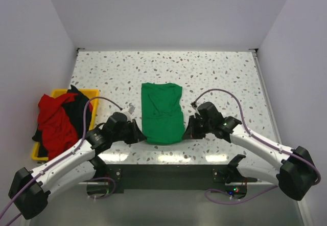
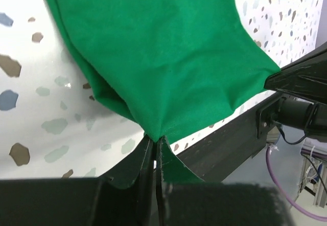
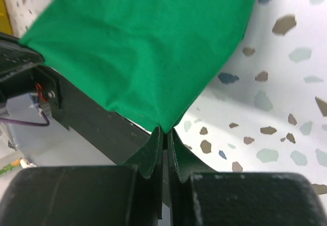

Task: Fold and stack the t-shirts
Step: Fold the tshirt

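Corners of the green t-shirt (image 1: 162,114) nearest me: I am clamping one tight in my left gripper (image 2: 155,139), one in my right gripper (image 3: 164,130), for folding.

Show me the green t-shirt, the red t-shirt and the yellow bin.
green t-shirt (image 1: 162,116), top view, middle of the folded cloth
red t-shirt (image 1: 56,121), top view, middle of the bunched cloth
yellow bin (image 1: 92,92), top view, far right corner of its rim

My white-and-black left arm (image 1: 66,159) reaches forward and inward, its black two-finger left gripper (image 2: 155,140) low, jaws pressed together on a near corner of the bright green cotton t-shirt (image 2: 163,47). My right arm (image 1: 260,144) mirrors it, right gripper (image 3: 165,132) clamped on the opposite near corner.
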`<control>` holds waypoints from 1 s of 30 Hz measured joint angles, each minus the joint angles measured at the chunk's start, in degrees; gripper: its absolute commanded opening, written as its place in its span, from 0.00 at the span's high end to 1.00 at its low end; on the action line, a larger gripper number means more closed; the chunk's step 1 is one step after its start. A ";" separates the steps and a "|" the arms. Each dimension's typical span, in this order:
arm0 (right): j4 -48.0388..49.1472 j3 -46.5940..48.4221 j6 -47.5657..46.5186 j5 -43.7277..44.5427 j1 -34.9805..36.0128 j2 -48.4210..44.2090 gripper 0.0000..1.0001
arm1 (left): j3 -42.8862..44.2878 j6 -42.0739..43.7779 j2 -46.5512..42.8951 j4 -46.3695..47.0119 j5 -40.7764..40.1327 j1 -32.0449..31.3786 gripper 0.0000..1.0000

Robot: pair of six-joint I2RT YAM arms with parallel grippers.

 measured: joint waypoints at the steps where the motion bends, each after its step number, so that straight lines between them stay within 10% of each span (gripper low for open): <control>1: -0.48 1.64 -0.33 0.50 0.00 0.72 1.00 | 1.09 0.15 1.16 0.02 -0.28 0.00 1.00; 15: -2.80 27.41 -4.94 0.90 -9.27 19.19 1.00 | 27.85 9.35 25.75 -0.37 1.88 9.31 1.00; 30: -5.97 71.38 -6.95 -5.20 -21.62 60.96 1.00 | 50.31 12.28 56.98 6.10 6.97 24.00 1.00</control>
